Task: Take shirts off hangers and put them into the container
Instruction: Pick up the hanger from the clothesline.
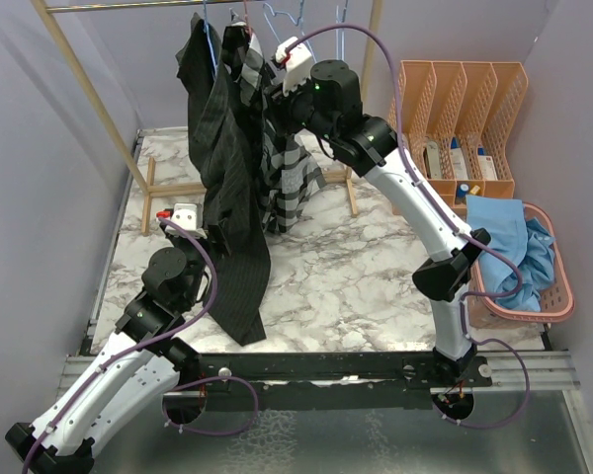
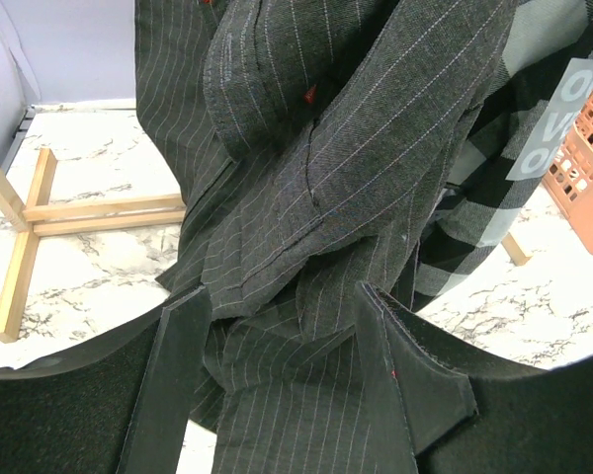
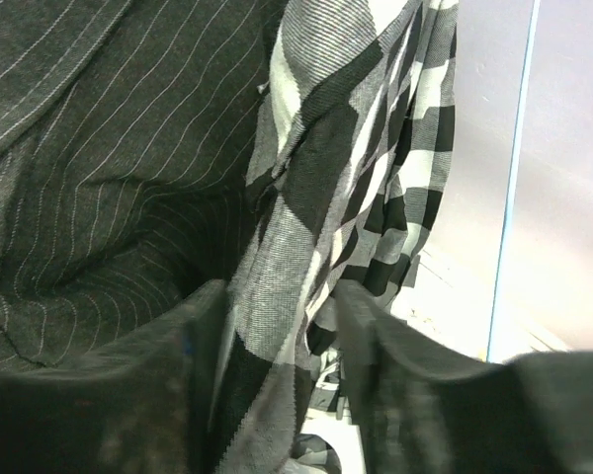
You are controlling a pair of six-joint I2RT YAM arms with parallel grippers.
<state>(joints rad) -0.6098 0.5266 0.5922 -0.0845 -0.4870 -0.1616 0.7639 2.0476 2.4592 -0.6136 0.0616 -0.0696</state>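
Left gripper (image 2: 277, 296), low in its view, stands open with the pinstriped shirt (image 2: 306, 178) loose between its jaws. Right gripper (image 3: 280, 296) straddles the checked shirt (image 3: 356, 148); whether it pinches the cloth, I cannot tell. The container (image 1: 565, 296) sits at the right edge of the top view.

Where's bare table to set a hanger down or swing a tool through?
Widest bare patch: the white marble tabletop between the black pinstriped shirt's hem and the right arm's base. A smaller one lies back-left, by the wooden rack's foot. Crowded: under the hanging shirts, and the right edge with the salmon-pink lattice basket and peach file organizer.
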